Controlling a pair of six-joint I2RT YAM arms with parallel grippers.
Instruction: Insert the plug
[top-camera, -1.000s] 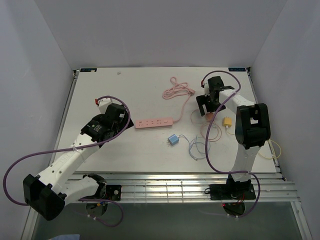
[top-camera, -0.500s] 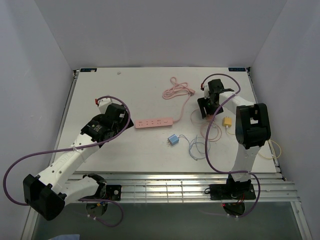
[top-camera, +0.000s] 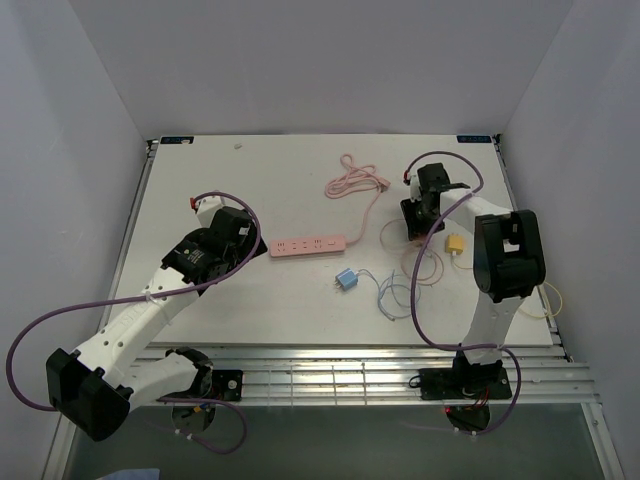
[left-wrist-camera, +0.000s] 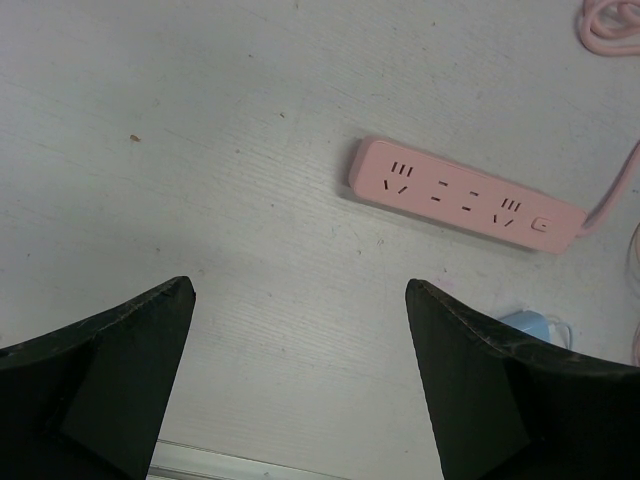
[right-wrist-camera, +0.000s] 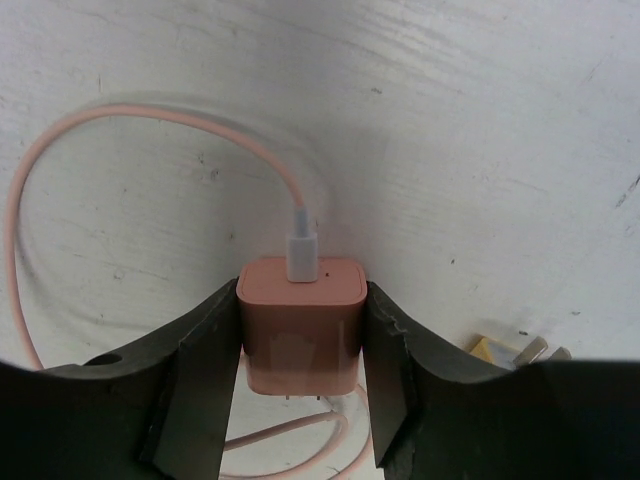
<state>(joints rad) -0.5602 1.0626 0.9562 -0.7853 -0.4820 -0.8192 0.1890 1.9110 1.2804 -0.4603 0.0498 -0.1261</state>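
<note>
At the table's (top-camera: 250, 180) far right, the right end effector (right-wrist-camera: 300, 375) pinches the pink plug (right-wrist-camera: 300, 315), next probably needing transport and prong alignment over the power strip (left-wrist-camera: 465, 196); left end effector (left-wrist-camera: 298, 295) spread.

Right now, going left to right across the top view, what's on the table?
Left pincer → pink power strip → blue plug → right pincer, clamped on the pink plug → yellow plug.

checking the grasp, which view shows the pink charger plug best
The right wrist view: the pink charger plug sits centred, pinched between both fingers, cable in its top. In the top external view the right gripper mostly hides it. The left wrist view does not show it.
</note>
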